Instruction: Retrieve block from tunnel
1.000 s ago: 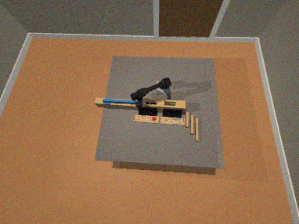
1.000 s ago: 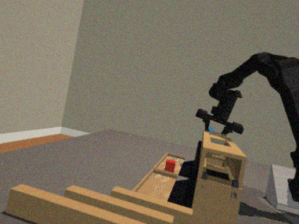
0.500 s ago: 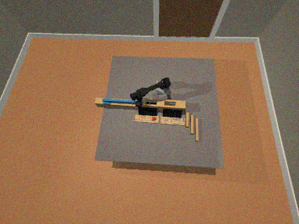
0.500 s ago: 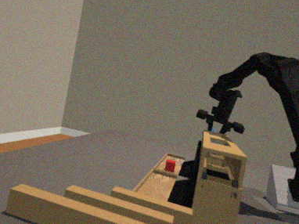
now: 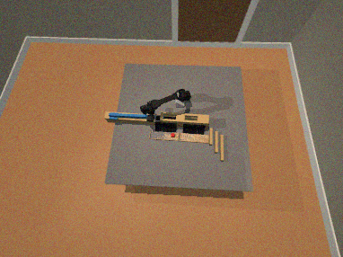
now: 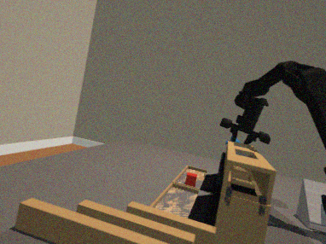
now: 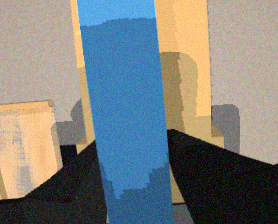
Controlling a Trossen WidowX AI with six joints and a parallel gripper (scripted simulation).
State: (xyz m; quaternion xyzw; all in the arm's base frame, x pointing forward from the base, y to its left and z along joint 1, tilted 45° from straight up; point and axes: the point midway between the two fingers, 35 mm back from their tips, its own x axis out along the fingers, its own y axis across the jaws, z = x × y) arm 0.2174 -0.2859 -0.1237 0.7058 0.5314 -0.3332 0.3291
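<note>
A grey tabletop (image 5: 135, 162) (image 6: 128, 171) stands over an orange floor (image 5: 67, 162) (image 6: 26, 154) between plain walls (image 5: 103, 9) (image 6: 192, 47). At the wooden tunnel's (image 5: 203, 119) (image 6: 247, 222) handle end, the gripper (image 5: 153, 118) (image 6: 241, 142) (image 7: 134, 150), partly closed, pinches the blue handle (image 5: 127, 116) (image 7: 125, 100). Beside the tunnel, a red block (image 5: 172, 135) (image 6: 191, 179) sits in a shallow tray (image 5: 194, 137) (image 6: 164, 192).

Black arm (image 5: 163, 102) (image 6: 294, 74) bent, reaching downward, gripper (image 5: 152, 118) (image 6: 240, 142) (image 7: 134, 142) partly closed

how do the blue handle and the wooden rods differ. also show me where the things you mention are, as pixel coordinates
The blue handle (image 5: 127, 116) (image 7: 125, 100) is blue, while the rods (image 5: 216, 142) (image 6: 136, 226) are tan wood. The handle is clamped in the tool (image 5: 153, 118) (image 6: 241, 142) (image 7: 132, 150); the rods lie loose on the table. The handle runs along the cage's length, whereas the rods lie crosswise to it. Both are long and straight.
</note>
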